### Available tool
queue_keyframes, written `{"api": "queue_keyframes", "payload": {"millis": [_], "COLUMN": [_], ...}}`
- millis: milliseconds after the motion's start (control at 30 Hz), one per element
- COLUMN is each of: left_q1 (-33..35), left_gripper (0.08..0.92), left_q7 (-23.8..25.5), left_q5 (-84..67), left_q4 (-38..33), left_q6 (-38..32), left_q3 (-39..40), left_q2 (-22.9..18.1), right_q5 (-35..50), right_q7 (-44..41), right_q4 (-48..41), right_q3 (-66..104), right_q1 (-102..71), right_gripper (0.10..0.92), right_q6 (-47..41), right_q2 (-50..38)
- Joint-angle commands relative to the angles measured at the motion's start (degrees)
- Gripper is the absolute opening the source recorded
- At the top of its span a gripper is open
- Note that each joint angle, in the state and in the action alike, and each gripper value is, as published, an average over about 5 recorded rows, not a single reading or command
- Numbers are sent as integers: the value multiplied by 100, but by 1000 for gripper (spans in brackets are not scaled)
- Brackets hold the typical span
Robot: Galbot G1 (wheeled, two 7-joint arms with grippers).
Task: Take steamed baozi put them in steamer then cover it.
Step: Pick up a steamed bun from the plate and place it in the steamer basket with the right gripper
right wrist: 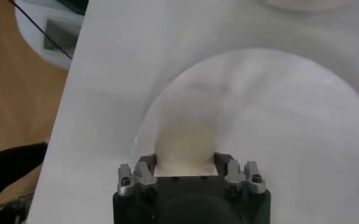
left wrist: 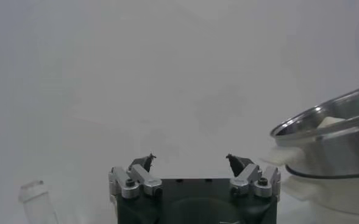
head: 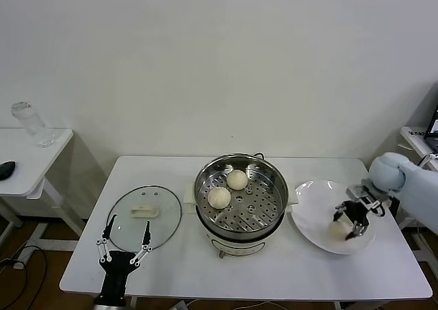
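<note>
Steel steamer (head: 241, 195) at table centre holds two baozi (head: 228, 188); the right gripper (head: 348, 222) pinches a third on the white plate (head: 311, 217). Left wrist: left gripper (left wrist: 191, 163) spread, idle near the cover (head: 145, 211). Right wrist: fingers (right wrist: 144, 168) flank the round, axis-less bun (right wrist: 185, 146); squeezing may dent it.

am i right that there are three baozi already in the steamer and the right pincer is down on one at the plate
Not quite: the steamer holds two baozi, not three, as the head view shows. The rest stands: the right pincer is down around another baozi on the plate.
</note>
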Motion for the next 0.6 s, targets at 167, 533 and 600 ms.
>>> {"api": "queue_keyframes", "payload": {"millis": [167,533,600], "left_q1": [44,45,43], "left_gripper": [823,823,823], "left_q7": [-1,-9,-10], "left_q5": [10,23,32], "left_q4": [-41,-44,-45], "left_q6": [1,-7,-23], "left_q3": [-21,-32,-41], "left_q2": [-1,-38,-54], "right_q5": [317,27,-113], "right_q7": [55,313,309], "right_q4": [983,2236,2402], "right_q3": [-687,-1350,-1430], "right_q1": [3075,3124,2925], "right_gripper": [670,670,670], "right_q6": [1848,2654,2748], "right_q2": [1014,1816,1872]}}
